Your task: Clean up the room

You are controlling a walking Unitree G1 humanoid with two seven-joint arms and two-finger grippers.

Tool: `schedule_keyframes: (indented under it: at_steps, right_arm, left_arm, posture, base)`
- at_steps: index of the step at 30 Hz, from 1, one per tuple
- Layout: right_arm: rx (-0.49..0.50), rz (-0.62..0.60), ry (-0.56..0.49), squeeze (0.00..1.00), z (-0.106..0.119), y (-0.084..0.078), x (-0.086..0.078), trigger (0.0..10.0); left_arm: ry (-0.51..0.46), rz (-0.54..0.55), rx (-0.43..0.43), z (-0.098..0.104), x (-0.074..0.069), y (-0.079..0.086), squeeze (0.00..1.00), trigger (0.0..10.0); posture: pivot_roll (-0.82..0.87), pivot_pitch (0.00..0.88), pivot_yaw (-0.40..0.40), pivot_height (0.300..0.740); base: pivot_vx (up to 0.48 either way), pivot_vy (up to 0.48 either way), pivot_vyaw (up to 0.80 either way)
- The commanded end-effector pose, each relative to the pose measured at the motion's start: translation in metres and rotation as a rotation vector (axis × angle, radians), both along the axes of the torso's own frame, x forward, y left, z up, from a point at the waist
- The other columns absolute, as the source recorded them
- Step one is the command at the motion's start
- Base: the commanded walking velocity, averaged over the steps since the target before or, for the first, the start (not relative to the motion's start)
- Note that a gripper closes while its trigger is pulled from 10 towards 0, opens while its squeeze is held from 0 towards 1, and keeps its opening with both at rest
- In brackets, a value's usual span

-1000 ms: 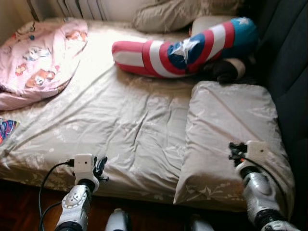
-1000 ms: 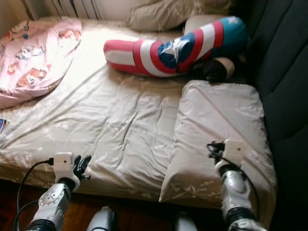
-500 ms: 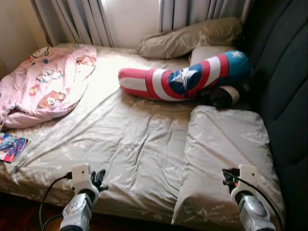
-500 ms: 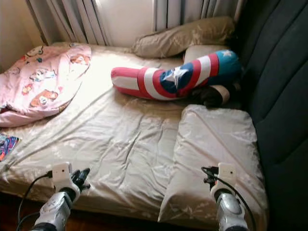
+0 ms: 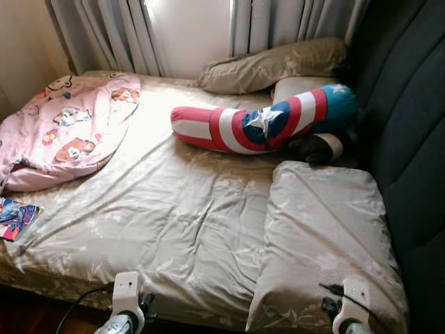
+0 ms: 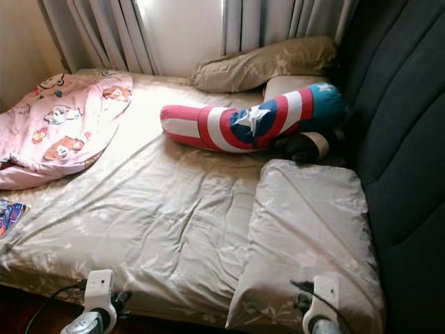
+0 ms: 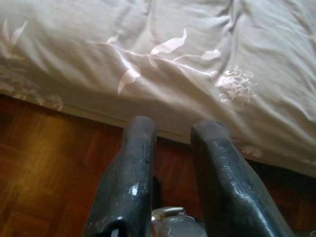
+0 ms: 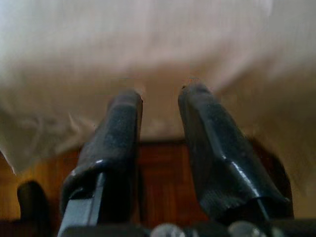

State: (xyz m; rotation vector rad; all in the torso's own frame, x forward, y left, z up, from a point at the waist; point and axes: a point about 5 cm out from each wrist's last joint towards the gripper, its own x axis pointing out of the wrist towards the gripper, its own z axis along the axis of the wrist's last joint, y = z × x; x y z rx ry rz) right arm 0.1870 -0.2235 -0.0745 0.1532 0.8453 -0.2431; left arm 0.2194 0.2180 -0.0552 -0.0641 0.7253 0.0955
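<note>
- Hanging low at the near edge of the bed (image 5: 174,229), the left gripper (image 7: 173,126) is seen over the wooden floor (image 7: 44,163); its jaws are spread a little, with nothing between them, and are aimed at the overhanging sheet (image 7: 163,64).
- The right gripper (image 8: 160,98) is held low at the near right corner of the bed, just over the near edge of the beige pillow (image 5: 323,236); its jaws are parted and nothing is pinched.
- The beige pillow is laid flat on the near right part of the bed, beside the dark padded wall panel (image 5: 417,139), with its near end drooping over the mattress edge.
- A colourful booklet (image 5: 15,217) is seen at the left edge of the bed, near the pink blanket.
- The middle of the bed is covered by the wrinkled beige sheet.
- A pink blanket (image 5: 66,129) with cartoon prints is bunched on the far left of the bed.
- A long cushion (image 5: 268,125) in red, white and blue stripes with a star is laid across the far right of the bed, and a dark plush thing (image 5: 316,147) is tucked just in front of its right end, touching it.
- A second beige pillow (image 5: 274,64) is laid at the far edge, just behind the striped cushion.
- Grey curtains (image 5: 111,35) are hung behind the bed.
</note>
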Motion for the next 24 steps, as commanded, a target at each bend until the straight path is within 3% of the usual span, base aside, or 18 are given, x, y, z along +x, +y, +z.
schedule_keyframes:
  at_steps: [1, 9, 10, 11, 12, 14, 17, 18, 22, 23, 24]
  right_arm:
    - [0.000, -0.015, 0.009, 0.00, -0.001, 0.000, -0.002, 10.0]
    - [0.017, -0.008, 0.030, 0.00, -0.005, 0.005, -0.007, 10.0]
    - [0.019, -0.003, 0.032, 0.00, -0.005, 0.006, -0.008, 10.0]
    - [0.021, 0.001, 0.032, 0.00, -0.005, 0.006, -0.008, 10.0]
    - [0.021, 0.004, 0.032, 0.00, -0.006, 0.007, -0.008, 10.0]
    - [0.022, 0.010, 0.039, 0.00, -0.006, 0.007, -0.008, 10.0]
    - [0.021, 0.014, 0.042, 0.00, -0.006, 0.008, -0.008, 10.0]
    - [0.022, 0.015, 0.043, 0.00, -0.006, 0.008, -0.009, 10.0]
    - [0.022, 0.022, 0.051, 0.00, -0.007, 0.009, -0.009, 10.0]
    - [0.025, 0.019, 0.049, 0.00, -0.007, 0.009, -0.009, 10.0]
    - [0.028, 0.018, 0.043, 0.69, -0.007, 0.009, -0.008, 10.0]
  left_arm:
    - [0.026, 0.002, 0.007, -0.003, -0.004, 0.000, 0.00, 10.0]
    - [0.083, -0.028, 0.034, -0.010, -0.014, -0.001, 0.00, 10.0]
    - [0.085, -0.027, 0.035, -0.010, -0.015, -0.001, 0.34, 10.0]
    - [0.085, -0.022, 0.028, -0.011, -0.015, -0.001, 0.75, 10.0]
    - [0.085, -0.019, 0.023, -0.011, -0.015, -0.001, 0.75, 10.0]
    - [0.086, -0.017, 0.017, -0.011, -0.016, -0.001, 1.00, 10.0]
    - [0.094, -0.010, 0.024, -0.012, -0.018, 0.000, 1.00, 10.0]
    - [0.095, -0.008, 0.026, -0.012, -0.018, 0.001, 0.00, 10.0]
    - [0.105, -0.010, 0.035, -0.013, -0.020, 0.002, 0.00, 10.0]
    - [0.108, -0.009, 0.035, -0.013, -0.021, 0.002, 1.00, 10.0]
    - [0.110, -0.002, 0.031, -0.014, -0.022, 0.003, 1.00, 10.0]
  posture:
    - [-0.01, 0.000, -0.030, 0.740]
    - [-0.03, 0.000, -0.017, 0.740]
    - [-0.03, 0.000, -0.017, 0.740]
    - [-0.03, 0.000, -0.017, 0.740]
    - [-0.03, 0.000, -0.017, 0.740]
    - [-0.03, 0.000, -0.018, 0.740]
    - [-0.03, 0.000, -0.017, 0.740]
    - [-0.03, 0.000, -0.018, 0.740]
    - [-0.03, 0.000, -0.021, 0.740]
    - [-0.03, 0.000, -0.023, 0.740]
    - [-0.02, 0.000, -0.024, 0.740]
  base:
    - [0.000, 0.000, 0.00]
    - [0.000, 0.000, 0.00]
    - [0.000, 0.000, 0.00]
    - [0.000, 0.000, 0.00]
    - [0.000, 0.000, 0.00]
    - [0.000, 0.000, 0.00]
    - [0.000, 0.000, 0.00]
    - [0.000, 0.000, 0.00]
    - [0.000, 0.000, 0.00]
    - [0.000, 0.000, 0.00]
    - [0.000, 0.000, 0.00]
